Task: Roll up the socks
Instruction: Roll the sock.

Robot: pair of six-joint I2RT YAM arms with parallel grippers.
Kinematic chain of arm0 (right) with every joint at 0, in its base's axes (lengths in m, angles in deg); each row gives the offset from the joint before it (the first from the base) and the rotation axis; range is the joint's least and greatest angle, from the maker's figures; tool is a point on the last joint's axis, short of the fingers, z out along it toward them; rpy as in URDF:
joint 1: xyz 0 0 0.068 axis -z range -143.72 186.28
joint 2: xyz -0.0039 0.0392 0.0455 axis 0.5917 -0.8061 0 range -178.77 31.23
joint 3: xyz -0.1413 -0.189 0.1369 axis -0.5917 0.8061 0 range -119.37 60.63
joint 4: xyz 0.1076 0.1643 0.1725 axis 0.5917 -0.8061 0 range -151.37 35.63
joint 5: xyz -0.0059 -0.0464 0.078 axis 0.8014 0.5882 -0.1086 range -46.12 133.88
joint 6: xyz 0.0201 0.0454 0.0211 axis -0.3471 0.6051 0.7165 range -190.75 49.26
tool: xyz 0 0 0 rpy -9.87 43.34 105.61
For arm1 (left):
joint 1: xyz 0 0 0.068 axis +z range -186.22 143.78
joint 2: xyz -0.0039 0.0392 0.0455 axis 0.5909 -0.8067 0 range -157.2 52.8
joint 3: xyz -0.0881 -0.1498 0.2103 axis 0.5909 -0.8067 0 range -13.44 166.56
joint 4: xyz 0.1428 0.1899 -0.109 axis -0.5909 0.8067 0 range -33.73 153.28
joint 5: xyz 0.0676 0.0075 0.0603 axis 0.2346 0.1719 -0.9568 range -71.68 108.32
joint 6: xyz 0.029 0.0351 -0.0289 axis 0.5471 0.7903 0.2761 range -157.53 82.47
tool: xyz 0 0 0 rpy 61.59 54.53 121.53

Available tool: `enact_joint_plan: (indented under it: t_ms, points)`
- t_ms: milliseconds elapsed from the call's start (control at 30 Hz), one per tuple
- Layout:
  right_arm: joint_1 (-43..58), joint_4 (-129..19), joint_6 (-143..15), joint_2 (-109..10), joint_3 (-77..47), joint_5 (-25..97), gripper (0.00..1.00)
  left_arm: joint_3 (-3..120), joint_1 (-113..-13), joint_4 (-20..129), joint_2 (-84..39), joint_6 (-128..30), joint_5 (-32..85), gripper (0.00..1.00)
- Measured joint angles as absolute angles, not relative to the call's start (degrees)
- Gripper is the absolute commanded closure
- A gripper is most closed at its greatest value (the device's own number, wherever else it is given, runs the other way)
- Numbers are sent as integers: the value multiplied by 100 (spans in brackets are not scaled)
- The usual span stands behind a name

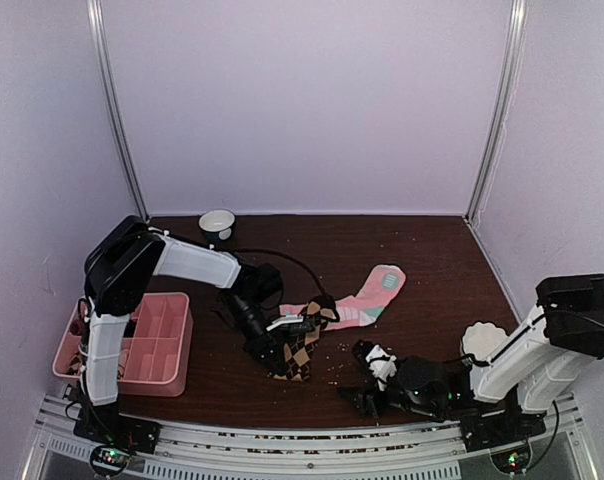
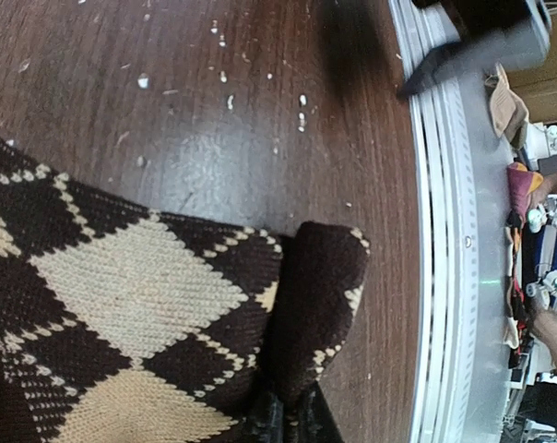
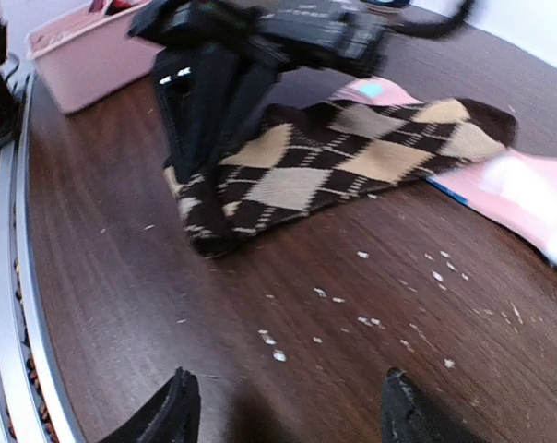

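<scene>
The brown-tan-black argyle sock [image 1: 298,356] lies flat near the table's middle, over one end of the long pink sock [image 1: 367,297] with mint patches. My left gripper [image 2: 292,423] is shut on the argyle sock [image 2: 140,295], pinching a raised fold of its dark end just above the wood. In the right wrist view the argyle sock [image 3: 325,161] and pink sock [image 3: 527,198] lie ahead, with the left arm's gripper [image 3: 205,101] on the argyle's near corner. My right gripper [image 3: 288,415] stands open low over bare wood, a short way from the sock, with nothing between its fingers.
A pink divided tray [image 1: 147,340] sits at the left. A small bowl [image 1: 217,222] stands at the back wall. A white scalloped object [image 1: 482,340] lies at the right. Pale crumbs [image 3: 366,277] dot the wood. A metal rail [image 2: 444,277] borders the near edge.
</scene>
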State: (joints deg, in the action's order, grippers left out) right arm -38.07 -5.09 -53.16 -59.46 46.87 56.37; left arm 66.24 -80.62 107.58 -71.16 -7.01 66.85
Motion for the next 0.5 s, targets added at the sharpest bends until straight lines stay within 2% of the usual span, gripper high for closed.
enact_joint_plan:
  t_ms: [167,500]
  points:
    - [-4312,-726,-6448,-6368,3752,5795,46,6661,-8034,10824,-7151,-707,6694,97]
    - [-4257,-1202,-7808,-7054,2683,5692,56,6685,-8030,10866,-7155,-707,6646,97]
